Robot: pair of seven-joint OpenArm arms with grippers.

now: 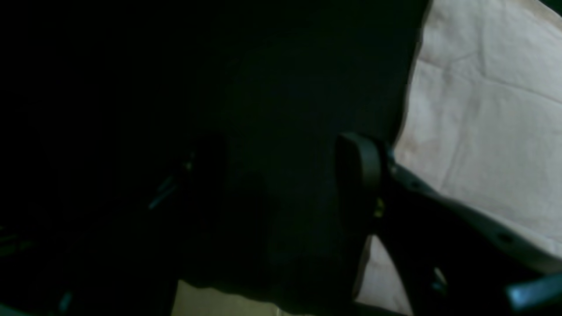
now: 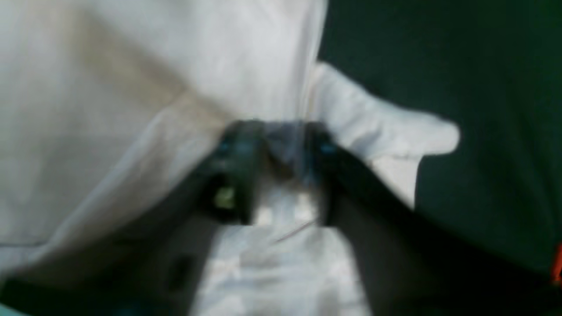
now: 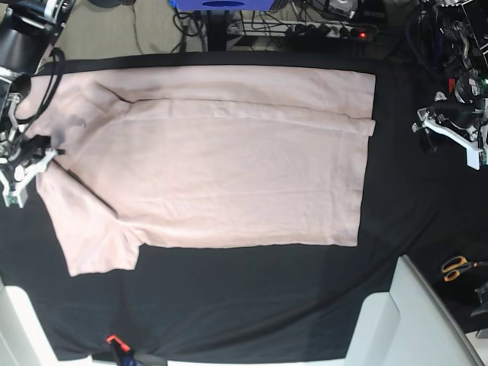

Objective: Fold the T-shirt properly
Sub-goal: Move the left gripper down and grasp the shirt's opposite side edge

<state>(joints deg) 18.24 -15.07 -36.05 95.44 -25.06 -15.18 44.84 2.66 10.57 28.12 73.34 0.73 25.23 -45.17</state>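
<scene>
The pale pink T-shirt (image 3: 229, 160) lies flat on the black table cloth (image 3: 252, 305), with one side folded in along the far edge and a sleeve (image 3: 95, 244) spread at the near left. My right gripper (image 3: 34, 149) is at the shirt's left end, and its jaws are part open at the shirt's cloth (image 2: 281, 145) in the blurred right wrist view. My left gripper (image 1: 279, 171) is open and empty over the black cloth, beside the shirt's edge (image 1: 483, 109). In the base view it (image 3: 450, 126) hangs to the right of the shirt.
Orange-handled scissors (image 3: 457, 267) lie at the right edge. A white panel (image 3: 415, 320) stands at the near right corner. An orange clip (image 3: 114, 341) sits at the front edge. Cables and a power strip (image 3: 328, 30) run behind the table.
</scene>
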